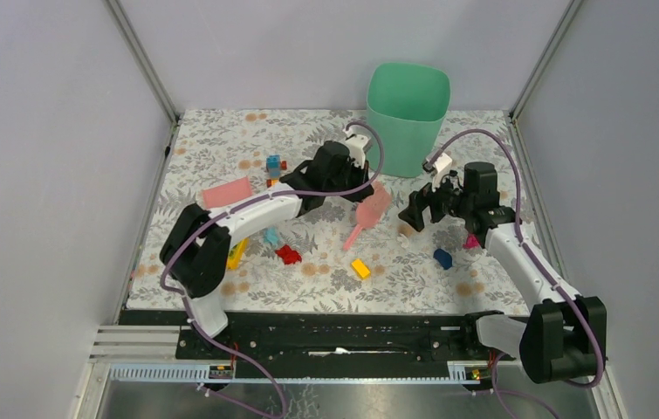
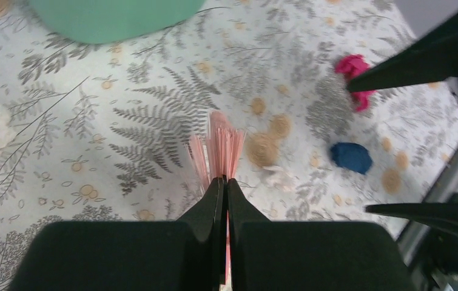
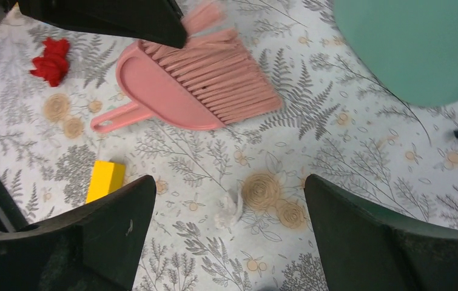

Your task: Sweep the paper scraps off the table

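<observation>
Left jaws are clamped shut on the brush (image 3: 214, 79), its bristles fanned ahead of them toward a scrap (image 2: 278, 177) lying just beyond on the counter (image 2: 123, 121), not yet ready to sweep. Right jaws hang wide open and empty, straddling that scrap, likely about to take hold of the brush.

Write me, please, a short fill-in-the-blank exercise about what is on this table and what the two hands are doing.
1. The left hand is ____ on the pink brush.
2. The right hand hangs ____ above a white paper scrap.
3. The bin at the far side of the table is ____.
4. The brick near the brush's handle is ____.

Missing words: shut; open; green; yellow.
</observation>
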### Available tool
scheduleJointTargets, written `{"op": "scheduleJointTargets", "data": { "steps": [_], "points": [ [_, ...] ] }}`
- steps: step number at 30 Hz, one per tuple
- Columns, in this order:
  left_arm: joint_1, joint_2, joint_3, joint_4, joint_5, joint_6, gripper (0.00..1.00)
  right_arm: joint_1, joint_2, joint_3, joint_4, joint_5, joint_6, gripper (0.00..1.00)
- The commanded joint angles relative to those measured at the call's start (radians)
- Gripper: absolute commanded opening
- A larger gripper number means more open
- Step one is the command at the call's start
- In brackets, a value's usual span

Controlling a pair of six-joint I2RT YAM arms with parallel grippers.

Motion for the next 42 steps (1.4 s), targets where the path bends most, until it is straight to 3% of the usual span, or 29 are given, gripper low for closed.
{"op": "scheduleJointTargets", "data": {
  "steps": [1, 9, 14, 18, 25, 30, 32, 34, 35, 37, 38, 40, 42],
  "points": [
    [-0.01, -0.121, 0.015, 0.02, 0.194, 0.066, 0.0, -0.003, -0.051, -0.013, 0.018, -0.143, -0.043, 1.0],
    [-0.038, -0.182, 0.052, -0.111, 0.459, 0.153, 0.0, -0.003, -0.112, -0.038, 0.019, -0.368, -0.061, 1.0],
    [-0.047, -0.189, 0.097, -0.214, 0.512, 0.209, 0.0, -0.003, -0.111, -0.039, -0.003, -0.52, -0.057, 0.99],
    [-0.049, -0.202, 0.096, -0.229, 0.525, 0.227, 0.0, -0.003, -0.086, -0.028, -0.036, -0.565, -0.074, 0.92],
    [-0.049, -0.21, 0.097, -0.224, 0.542, 0.228, 0.0, -0.001, -0.023, 0.022, -0.164, -0.645, -0.164, 0.72],
    [-0.049, -0.205, 0.108, -0.223, 0.554, 0.231, 0.0, 0.003, 0.012, 0.038, -0.197, -0.669, -0.185, 0.49],
    [-0.049, -0.202, 0.112, -0.223, 0.55, 0.231, 0.0, 0.007, 0.026, 0.046, -0.211, -0.673, -0.194, 0.38],
    [-0.049, -0.2, 0.114, -0.223, 0.538, 0.231, 0.0, 0.011, 0.045, 0.058, -0.222, -0.673, -0.194, 0.19],
    [-0.049, -0.201, 0.116, -0.223, 0.53, 0.231, 0.06, 0.011, 0.053, 0.065, -0.232, -0.675, -0.198, 0.12],
    [-0.049, -0.208, 0.112, -0.222, 0.504, 0.224, 0.45, 0.011, 0.068, 0.078, -0.249, -0.683, -0.202, 0.02],
    [-0.049, -0.218, 0.101, -0.211, 0.486, 0.219, 0.59, 0.011, 0.073, 0.083, -0.257, -0.69, -0.2, 0.0],
    [-0.048, -0.258, 0.047, -0.157, 0.425, 0.188, 0.69, 0.011, 0.082, 0.094, -0.265, -0.706, -0.198, 0.0],
    [-0.047, -0.319, -0.048, -0.064, 0.385, 0.151, 0.73, 0.011, 0.086, 0.098, -0.266, -0.724, -0.188, 0.0]
  ]
}}
